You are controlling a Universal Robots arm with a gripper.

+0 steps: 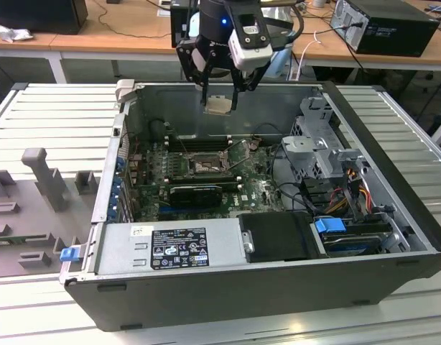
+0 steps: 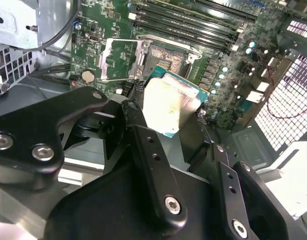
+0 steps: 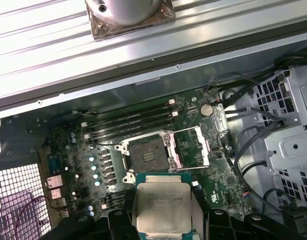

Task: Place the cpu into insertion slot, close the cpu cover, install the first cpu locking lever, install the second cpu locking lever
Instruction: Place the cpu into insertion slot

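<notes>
Above the open slot [image 3: 146, 157], well clear of the board, pincer [image 1: 220, 105] closed on the cpu [image 3: 162, 210] by two opposite edges (light, stiff, probably fragile underneath), which looks the right hold.

The work surface is a ribbed aluminium-profile table [image 1: 55, 108]. An open black computer case [image 1: 278, 287] lies on its side at the centre, open face up, resting directly on the ribs. Grey fixture blocks [image 1: 44, 176] stand on the table toward the exterior view's left, just beside the case
</notes>
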